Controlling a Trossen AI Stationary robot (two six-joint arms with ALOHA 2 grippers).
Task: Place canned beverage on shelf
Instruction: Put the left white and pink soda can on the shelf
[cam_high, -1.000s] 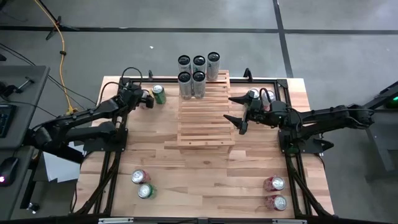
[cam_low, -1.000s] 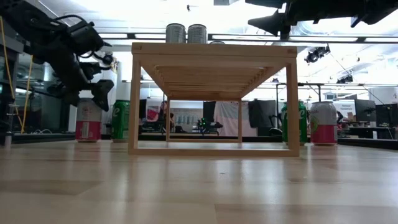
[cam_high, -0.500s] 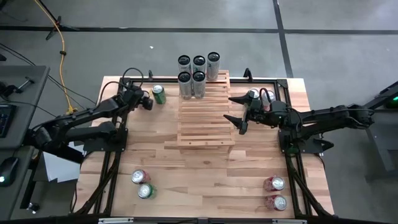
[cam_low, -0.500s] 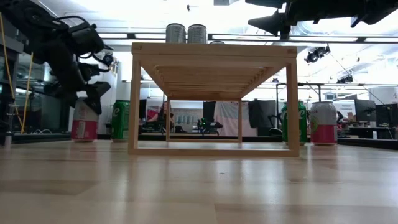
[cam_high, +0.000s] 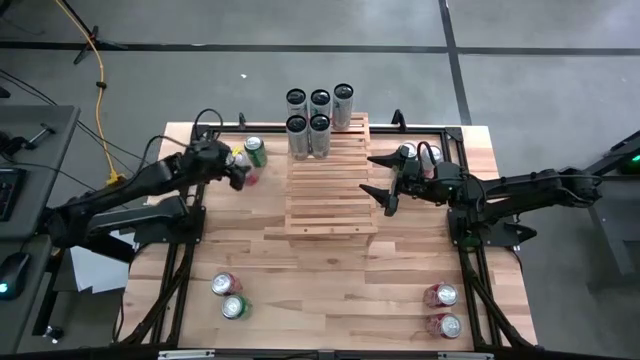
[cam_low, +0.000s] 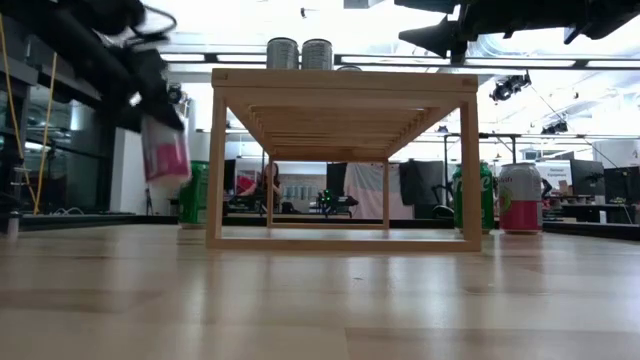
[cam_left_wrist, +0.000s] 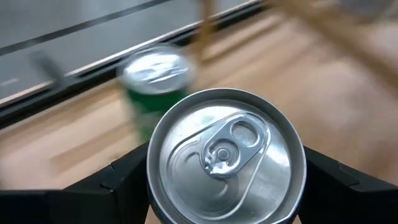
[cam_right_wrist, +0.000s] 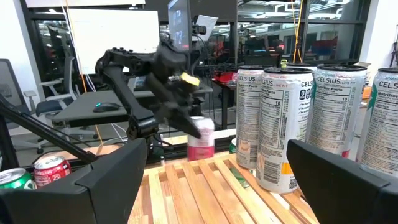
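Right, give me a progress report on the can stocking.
Done: five tall silver cans stand at the far end of the shelf. In hand: the left gripper is closed on a pink can and holds it off the table beside the green can. The right gripper waits open over the shelf's right edge. Left: the green can, two cans near left, two near right, two by the right arm.

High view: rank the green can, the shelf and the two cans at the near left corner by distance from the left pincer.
From the left pincer:
1. Green can, right beside it.
2. Shelf, mid-table.
3. Corner cans, near left edge.
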